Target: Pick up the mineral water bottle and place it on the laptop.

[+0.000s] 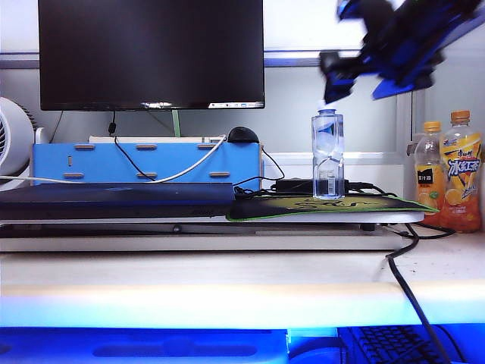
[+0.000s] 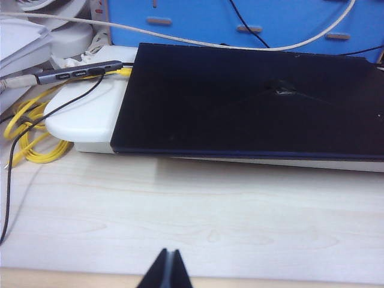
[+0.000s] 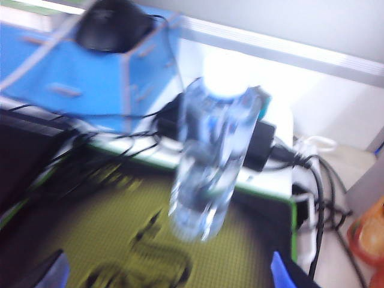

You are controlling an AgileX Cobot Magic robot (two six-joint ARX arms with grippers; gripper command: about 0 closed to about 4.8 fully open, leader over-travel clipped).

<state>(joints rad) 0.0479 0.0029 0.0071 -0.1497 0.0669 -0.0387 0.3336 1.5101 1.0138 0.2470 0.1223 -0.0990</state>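
progress: nothing done yet. mineral water bottle not picked; grasp, lift, carry and set-down all remain.
bottle: upright on the green-edged mouse pad, near its back edge, right of the laptop in the exterior view. Nothing touches it.
laptop: lid closed and flat, nothing standing on it in the left wrist view.
right tool: up in the air, above and just right of the bottle cap, clear of it. Blurred. Wrist view shows both fingertips far apart with the bottle between and ahead of them, so wide open, empty.
left tool: low over bare counter in front of the laptop, fingertips pressed together, holds nothing.
next (judgement): drop the right tool around the bottle's waist, close.
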